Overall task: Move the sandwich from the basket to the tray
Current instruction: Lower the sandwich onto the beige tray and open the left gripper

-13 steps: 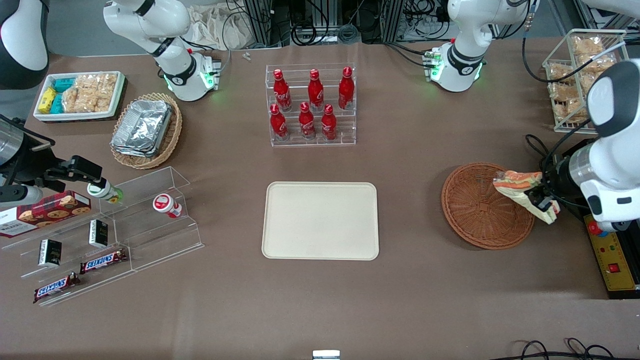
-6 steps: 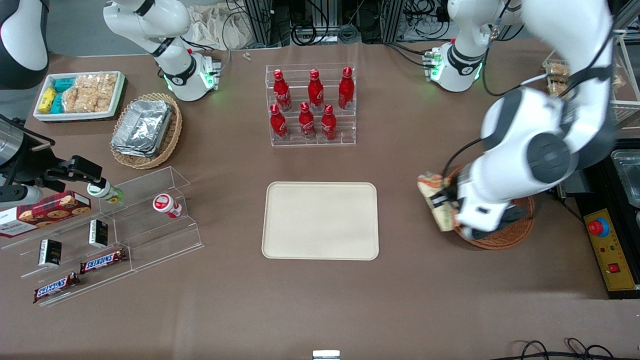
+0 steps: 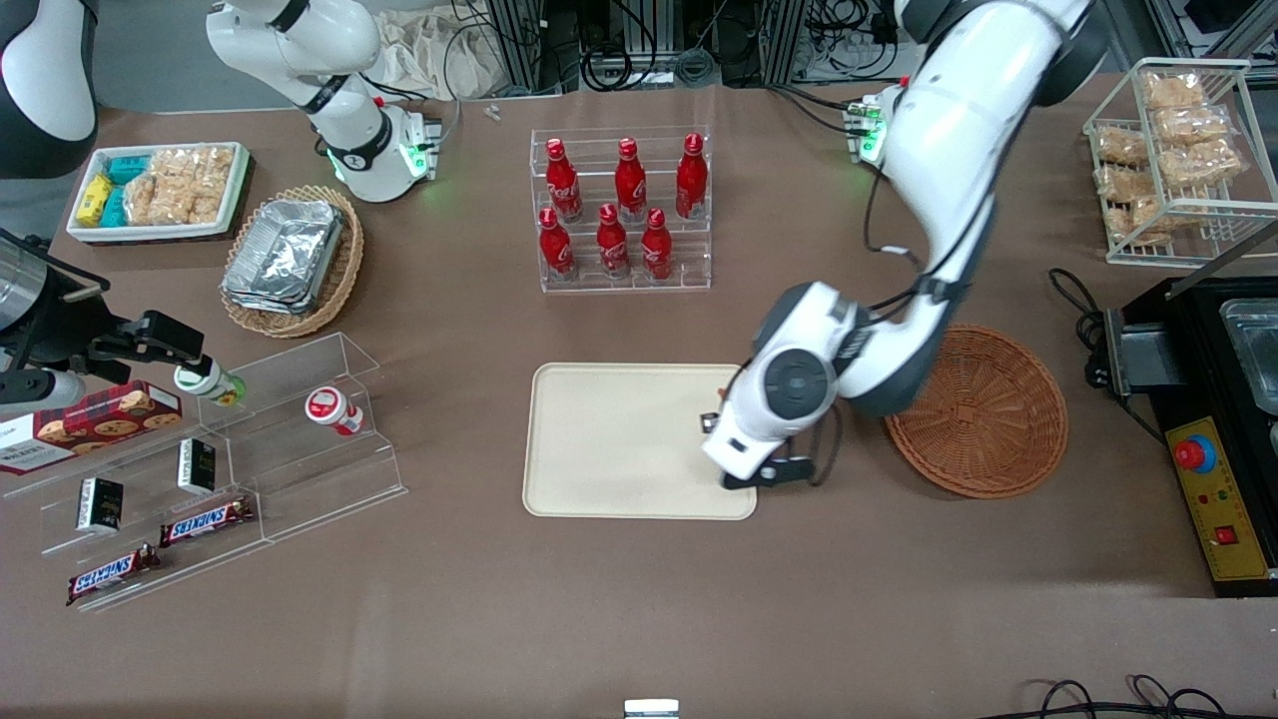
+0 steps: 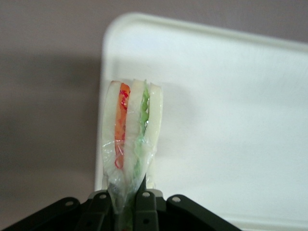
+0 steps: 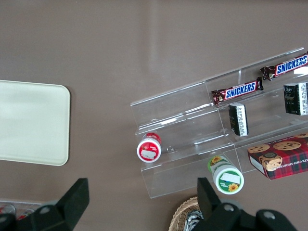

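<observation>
I have the tray (image 3: 619, 439) under me, its edge toward the working arm's end directly beneath my jaws (image 3: 744, 469). They are clamped on the wrapped sandwich (image 4: 131, 130), which hangs straight out from them, long axis pointing at the tray corner. The emptied wicker basket (image 3: 983, 409) sits just beside. I judge lowering comes next.

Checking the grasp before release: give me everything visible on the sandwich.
The sandwich is a wedge of pale bread with orange-red and green filling layers, wrapped in clear film. The gripper pinches its wrapped end between dark fingers, filling edge toward the wrist camera. It hangs over the tray near a rounded corner; contact with the tray cannot be told.
</observation>
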Available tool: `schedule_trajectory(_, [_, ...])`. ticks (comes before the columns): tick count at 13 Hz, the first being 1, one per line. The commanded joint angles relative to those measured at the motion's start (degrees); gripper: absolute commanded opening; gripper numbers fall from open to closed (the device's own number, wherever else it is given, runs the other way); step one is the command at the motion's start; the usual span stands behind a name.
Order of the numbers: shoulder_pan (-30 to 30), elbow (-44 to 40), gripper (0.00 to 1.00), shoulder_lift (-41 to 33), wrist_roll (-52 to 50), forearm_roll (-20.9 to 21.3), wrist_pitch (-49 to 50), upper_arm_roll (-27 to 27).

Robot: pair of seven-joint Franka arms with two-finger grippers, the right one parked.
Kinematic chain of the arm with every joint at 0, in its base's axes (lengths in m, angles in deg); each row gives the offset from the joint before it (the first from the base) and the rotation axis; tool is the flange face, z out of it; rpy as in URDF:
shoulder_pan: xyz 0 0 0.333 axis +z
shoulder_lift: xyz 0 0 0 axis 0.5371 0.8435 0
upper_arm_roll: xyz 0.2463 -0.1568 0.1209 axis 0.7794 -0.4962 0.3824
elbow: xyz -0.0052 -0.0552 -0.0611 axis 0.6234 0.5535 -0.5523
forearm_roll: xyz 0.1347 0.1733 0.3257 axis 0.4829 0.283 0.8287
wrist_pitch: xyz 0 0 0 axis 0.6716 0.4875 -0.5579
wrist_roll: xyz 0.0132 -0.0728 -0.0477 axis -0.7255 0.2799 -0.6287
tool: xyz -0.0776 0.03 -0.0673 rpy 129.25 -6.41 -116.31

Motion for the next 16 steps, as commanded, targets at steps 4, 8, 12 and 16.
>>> schedule_trajectory(4, [-1.5,3.2,0.0,0.1,1.6,2.6,-0.5,0.4])
schedule_trajectory(8, [-1.4,3.1,1.0,-0.1,0.9,2.6,0.0,0.4])
schedule_trajectory(12, [-0.7,2.0,1.0,-3.0,0.8,2.9,2.2,0.8])
schedule_trajectory(16, [2.1,2.0,1.0,-12.8,1.4,2.6,11.9,1.4])
